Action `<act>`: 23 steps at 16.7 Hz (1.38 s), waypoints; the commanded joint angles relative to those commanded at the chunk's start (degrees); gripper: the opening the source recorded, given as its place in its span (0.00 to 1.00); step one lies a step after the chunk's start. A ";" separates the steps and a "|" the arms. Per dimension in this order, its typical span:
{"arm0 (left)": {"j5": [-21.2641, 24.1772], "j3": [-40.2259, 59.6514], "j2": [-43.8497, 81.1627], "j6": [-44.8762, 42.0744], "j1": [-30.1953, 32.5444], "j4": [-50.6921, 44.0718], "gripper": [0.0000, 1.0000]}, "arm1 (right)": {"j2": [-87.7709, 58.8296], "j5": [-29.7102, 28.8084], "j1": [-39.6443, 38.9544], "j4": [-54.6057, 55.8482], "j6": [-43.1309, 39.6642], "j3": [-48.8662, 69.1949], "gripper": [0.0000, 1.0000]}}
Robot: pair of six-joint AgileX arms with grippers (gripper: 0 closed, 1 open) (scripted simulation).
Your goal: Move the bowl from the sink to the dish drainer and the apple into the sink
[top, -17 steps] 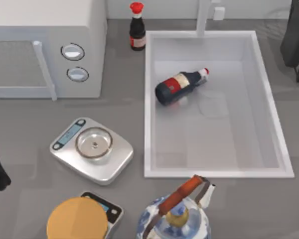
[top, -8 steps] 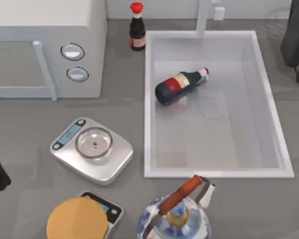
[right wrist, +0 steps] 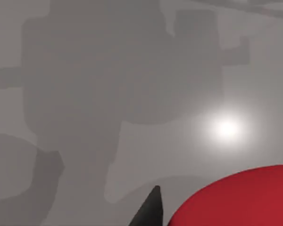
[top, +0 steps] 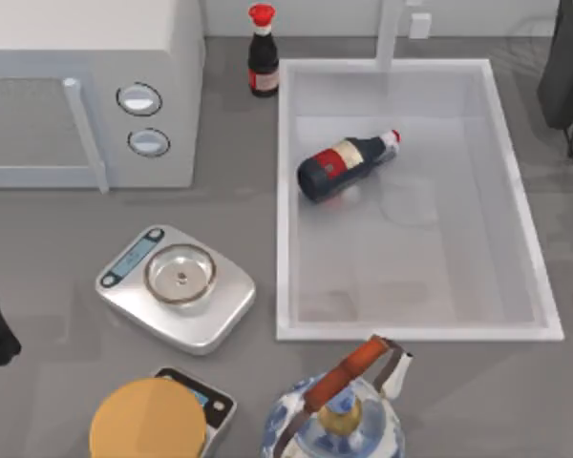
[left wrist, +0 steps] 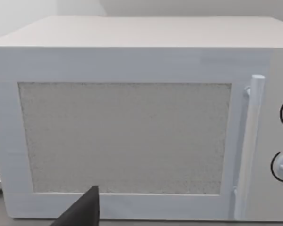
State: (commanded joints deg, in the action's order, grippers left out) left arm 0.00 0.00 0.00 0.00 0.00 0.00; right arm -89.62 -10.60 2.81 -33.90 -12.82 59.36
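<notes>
**Table inventory: sink, bottles, scales, kettle and both arms**

Large white rectangular sink (top: 544, 286): on the right half of the grey table (top: 38, 258), with a white tap post (top: 390, 33) at its far rim. Lying on its side inside, toward the far left part of the basin, is a dark glass bottle with a red-and-white label (top: 344, 164), neck pointing toward the right.

Small dark bottle with a red cap (top: 263, 52): upright on the table just beside the sink's far left corner.

White microwave-like box with two round dials (top: 153, 95): far left of the table; the left wrist view faces its door and handle.

Silver kitchen scale with a round steel pan (top: 177, 286): left of the sink, near its front corner. A second scale carrying a round orange disc (top: 148, 420) sits at the front edge.

Blue-and-white patterned kettle with a reddish-brown handle (top: 339, 410): just in front of the sink's near rim.

Left arm: at the table's left edge; a dark tip of the left end effector (left wrist: 82, 212) faces the white box. Its opening cannot be told.

Right arm: out of the top view. In the right wrist view a dark fingertip of the right end effector (right wrist: 148, 212) sits beside a bright red rounded apple (right wrist: 236, 197) over grey table surface; whether it grips the fruit cannot be told.
</notes>
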 joint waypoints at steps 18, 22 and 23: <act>0.00 0.00 0.00 0.00 0.00 0.00 1.00 | -2.14 -28.02 -39.73 83.91 13.88 -18.58 0.00; 0.00 0.00 0.00 0.00 0.00 0.00 1.00 | -2.15 -28.16 -40.06 84.37 13.97 -18.76 0.00; 0.00 0.00 0.00 0.00 0.00 0.00 1.00 | -2.21 -27.99 -39.83 84.22 14.04 -18.55 0.00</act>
State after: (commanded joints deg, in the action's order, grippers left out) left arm 0.00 0.00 0.00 0.00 0.00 0.00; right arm -91.82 -38.59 -37.02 50.32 1.23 40.81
